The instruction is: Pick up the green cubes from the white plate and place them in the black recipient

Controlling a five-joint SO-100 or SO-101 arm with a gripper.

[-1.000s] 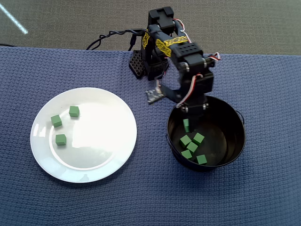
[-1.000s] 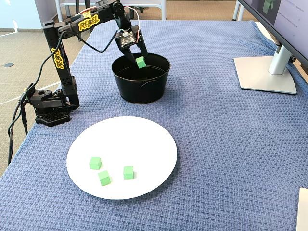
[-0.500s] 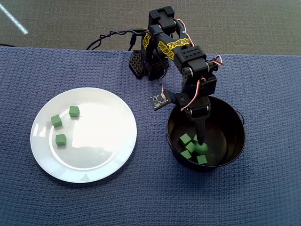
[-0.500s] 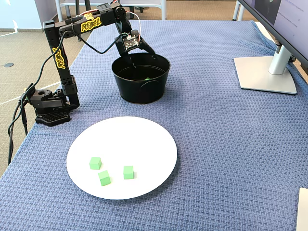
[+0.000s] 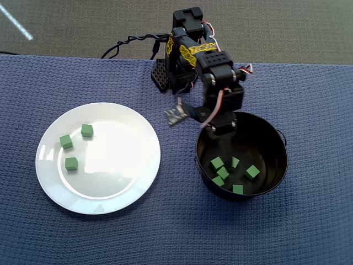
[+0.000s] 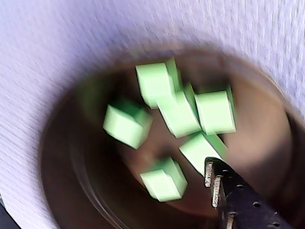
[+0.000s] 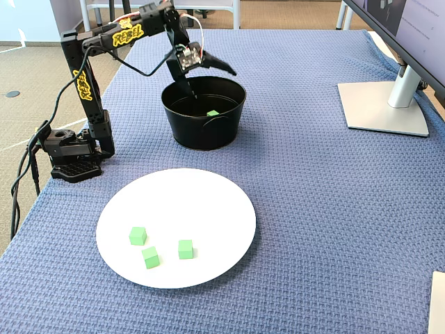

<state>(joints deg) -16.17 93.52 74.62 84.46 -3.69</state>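
Three green cubes (image 5: 71,163) lie on the left part of the white plate (image 5: 127,182); they also show in the fixed view (image 7: 151,257) near the plate's (image 7: 208,202) front. Several green cubes (image 5: 223,173) lie in the black recipient (image 5: 276,160), and the wrist view shows them close up (image 6: 125,125). My gripper (image 5: 198,122) hangs open and empty over the recipient's rim on the arm's side. In the fixed view it (image 7: 211,82) spreads above the recipient (image 7: 203,132). One black finger (image 6: 224,191) enters the wrist view at the lower right.
The blue woven cloth (image 7: 313,209) covers the table. The arm's base (image 7: 69,156) with cables stands at the table's left edge in the fixed view. A monitor stand (image 7: 382,108) sits at the right. A pale object (image 7: 438,303) shows at the bottom right corner.
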